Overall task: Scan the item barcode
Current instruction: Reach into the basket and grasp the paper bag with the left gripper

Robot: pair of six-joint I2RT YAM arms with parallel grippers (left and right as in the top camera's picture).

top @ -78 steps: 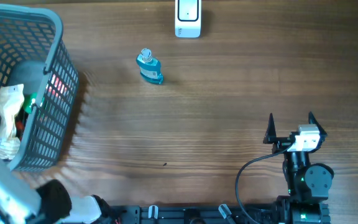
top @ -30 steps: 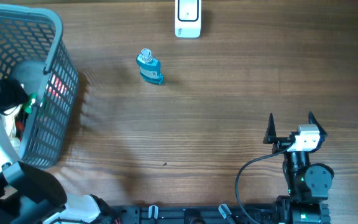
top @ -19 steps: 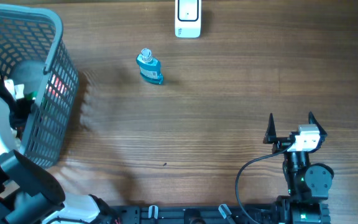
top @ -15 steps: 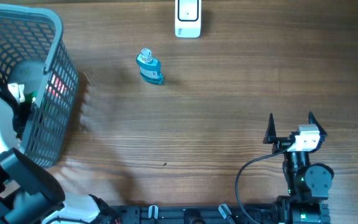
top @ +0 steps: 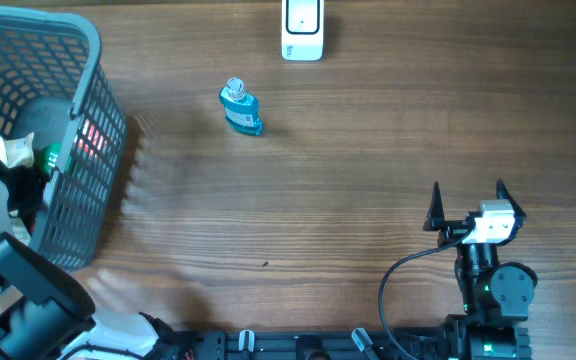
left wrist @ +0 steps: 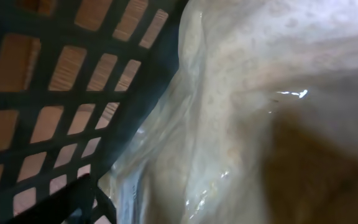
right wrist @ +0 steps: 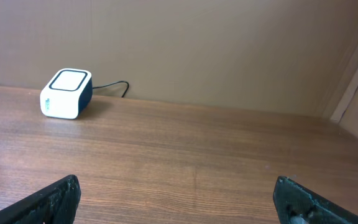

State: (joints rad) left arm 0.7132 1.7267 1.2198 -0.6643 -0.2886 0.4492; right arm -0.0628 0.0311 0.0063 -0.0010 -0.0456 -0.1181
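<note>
Grey basket (top: 88, 150) holds your left gripper (top: 20, 182) beside a pale bag (left wrist: 260, 93); its grip you cannot tell. Well right of the basket, your right gripper (top: 468, 198) stands open

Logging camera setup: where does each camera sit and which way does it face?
Overhead: above the table, looking down; left arm and right arm show.
Left wrist: inside the basket, against a plastic bag; one fingertip visible at lower left.
Right wrist: low, facing the scanner and wall; own fingertips at bottom corners.
Shared: scanner, overhead and right wrist.

A wood-grain table (top: 368, 150) meets a plain brown wall (right wrist: 197, 50) behind.
</note>
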